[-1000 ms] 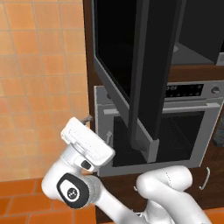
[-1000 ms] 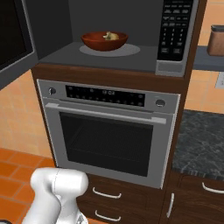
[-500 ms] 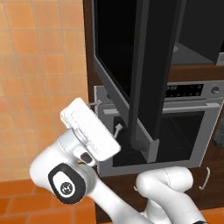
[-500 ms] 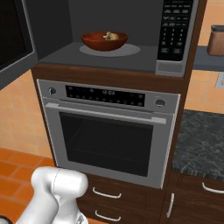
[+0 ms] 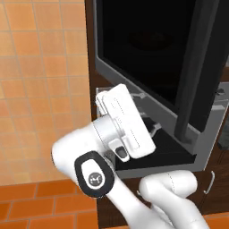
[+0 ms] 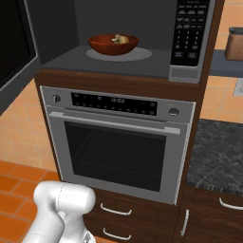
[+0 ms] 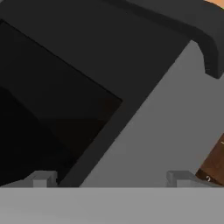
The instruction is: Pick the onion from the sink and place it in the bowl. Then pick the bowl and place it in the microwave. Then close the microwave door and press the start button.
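Note:
The reddish-brown bowl (image 6: 114, 44) sits on the pale turntable (image 6: 140, 55) inside the microwave (image 6: 95, 23), and the small tan onion (image 6: 117, 38) lies in it. The microwave door (image 5: 147, 53) stands swung open to the left, its dark vertical handle (image 5: 197, 76) at the free edge. My gripper (image 5: 151, 128) is at the lower outer face of the door. In the hand view the gripper (image 7: 111, 178) is open, its fingertips (image 7: 41, 178) spread wide, facing the door's black glass and grey rim (image 7: 166, 127) with nothing between them. The sink is out of view.
The steel oven (image 6: 118, 147) with its display strip sits directly under the microwave, with wooden drawers (image 6: 116, 210) below it. A dark stone counter (image 6: 216, 152) and a brown jar (image 6: 235, 43) are to the right. The orange tiled wall (image 5: 40, 89) lies left of the door.
The hand has risen and swung in closer to the outer face of the open door. The door has swung partly shut; the bowl and the onion have stayed put.

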